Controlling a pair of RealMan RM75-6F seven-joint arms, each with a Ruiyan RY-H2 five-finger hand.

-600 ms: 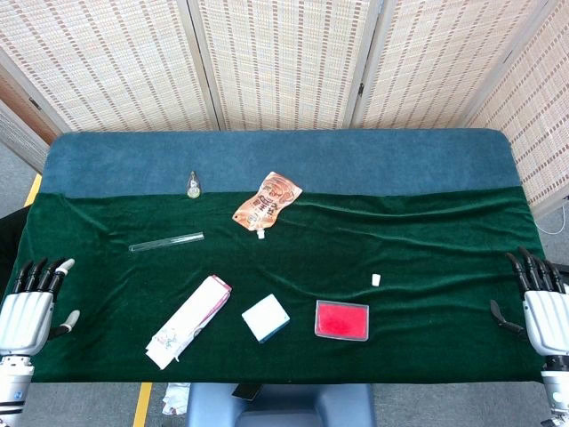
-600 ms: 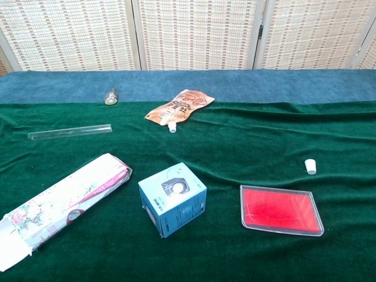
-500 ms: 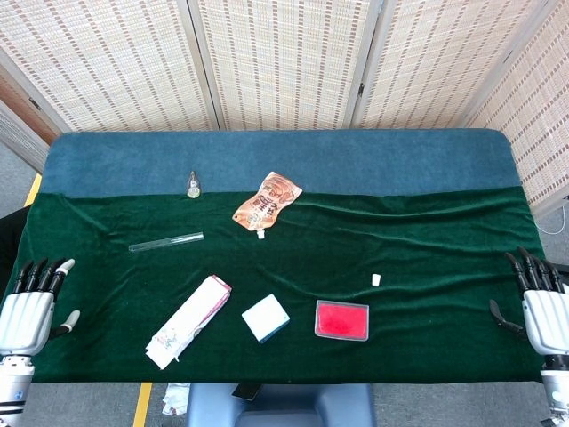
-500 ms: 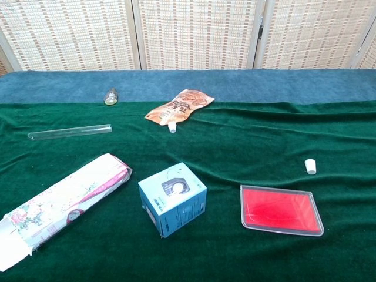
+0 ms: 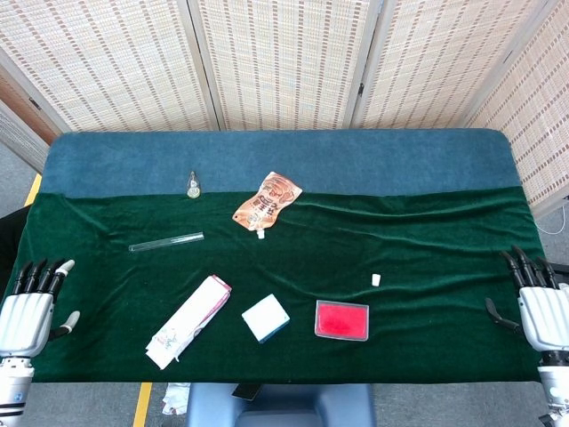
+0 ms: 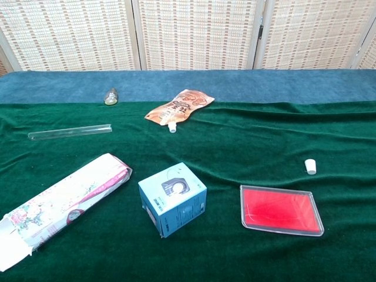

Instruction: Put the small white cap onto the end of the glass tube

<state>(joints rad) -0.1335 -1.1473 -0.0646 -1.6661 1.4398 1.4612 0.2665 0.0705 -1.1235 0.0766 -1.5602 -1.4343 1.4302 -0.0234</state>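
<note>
Right hand [image 5: 540, 307] has shifted slightly inward and toward the table's far side since the earlier head view; all objects lie where they were. Its fingers [image 5: 523, 267] are straight and spread apart, holding nothing, thumb angled out to the side, palm over the near right edge of the green cloth [image 5: 427, 240]. Left hand [image 5: 28, 311] unchanged at the near left edge: fingers [image 5: 43, 274] likewise extended and apart, empty, thumb out to the side. Neither hand appears in the chest view.

Small white cap [image 6: 310, 166] lies on the cloth right of centre, just beyond the far right corner of a clear-edged red tray [image 6: 281, 210], not touching it. Well apart from the right hand. Glass tube [image 6: 70, 132] lies flat on the left side of the cloth, running roughly left to right, well apart from the cap and from both hands.

Other items: a floral-printed long carton [image 6: 61, 205] lies diagonally near the left front; a small light-blue box [image 6: 173, 198] sits between carton and tray. An orange spouted pouch [image 6: 178, 107] lies at the border where the green cloth meets the blue table cover [image 5: 356, 160]. A small glass vial [image 6: 110, 96] rests on the blue cover, left of the pouch. Woven folding screens [image 5: 284, 62] stand behind the table.
</note>
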